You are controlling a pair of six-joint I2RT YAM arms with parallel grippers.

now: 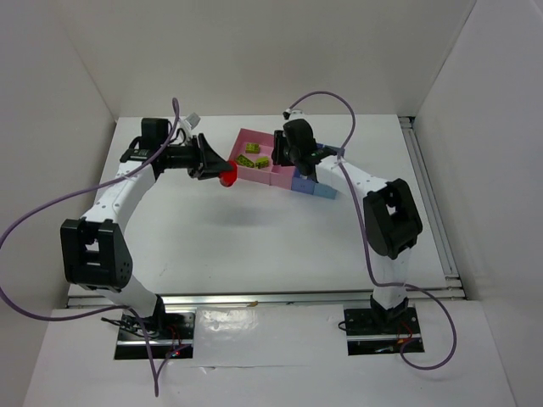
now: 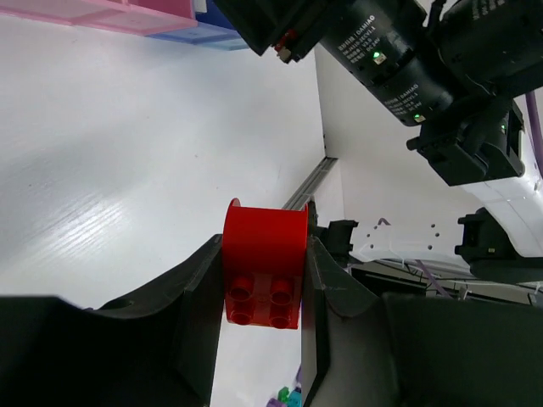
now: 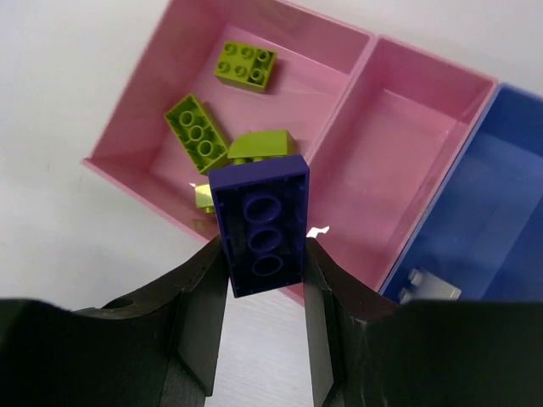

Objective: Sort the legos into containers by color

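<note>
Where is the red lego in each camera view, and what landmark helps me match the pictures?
Top external: red lego near the centre, at the tip of the left gripper, just left of the pink bin.
Left wrist: lower centre, clamped between the fingers.
Right wrist: not in it.
Shared landmark: the pink bin, at the left wrist view's top edge and in the right wrist view's upper half.

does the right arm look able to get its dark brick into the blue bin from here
Probably yes: the right tool holds the dark blue brick above the pink bins, and the blue compartment sits open right beside, with nothing between them.
</note>
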